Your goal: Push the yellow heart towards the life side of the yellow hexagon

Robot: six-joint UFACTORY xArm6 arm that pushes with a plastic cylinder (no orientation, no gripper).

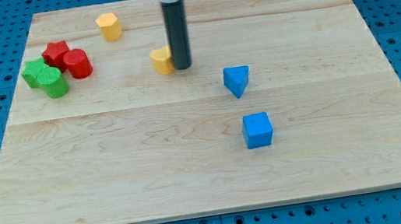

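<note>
Camera view: my tip [181,68], a bare rod without fingers, touches the heart's [162,60] right side. Pushing stage; the hexagon [108,26] lies up-left of tip, so next steer the heart leftward past it.

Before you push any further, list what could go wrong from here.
1. My tip sits against the right side of the yellow heart, partly hiding it; an off-centre push may spin it aside.
2. The yellow hexagon lies up-left; the heart could strike it and shift it rather than stop at its left.
3. Overshooting leftward risks disturbing the red cylinder and its cluster.
</note>
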